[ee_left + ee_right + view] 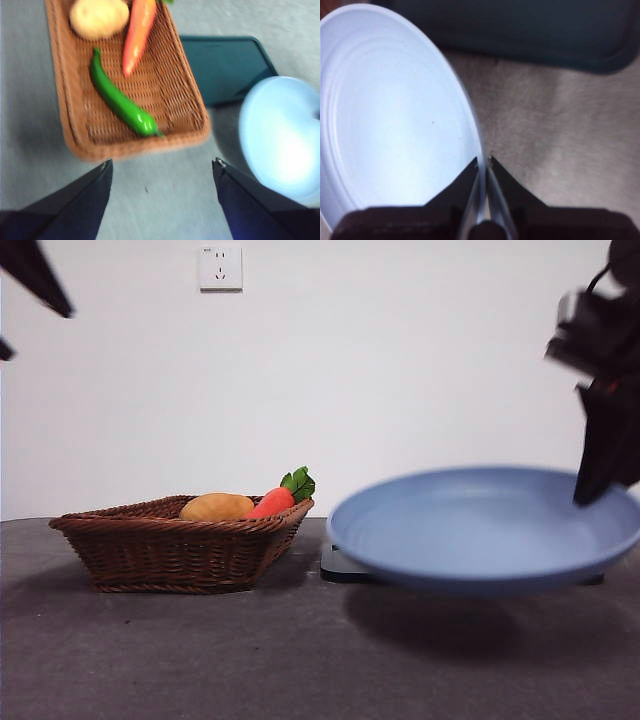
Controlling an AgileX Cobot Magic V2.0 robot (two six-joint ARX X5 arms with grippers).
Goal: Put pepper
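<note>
The pepper lies in the wicker basket, on the woven floor, set diagonally, with its pointed tip close to one end wall; it is touched by neither gripper. Beside it in the same basket lie a carrot and a tan potato, both apart from the pepper. From the front the pepper is hidden behind the basket wall — only the carrot and potato show above the rim. The left gripper hangs above the table just off that end of the basket, jaws spread wide with nothing between them; the pepper lies ahead of the jaws and clear of them, inside the basket. The right gripper is closed on the rim of the blue plate, one jaw on each face of the edge, and holds the plate lifted and tilted above the table, as its shadow in the front view confirms. A dark green tray lies flat on the table between basket and plate — partly under the raised plate
</note>
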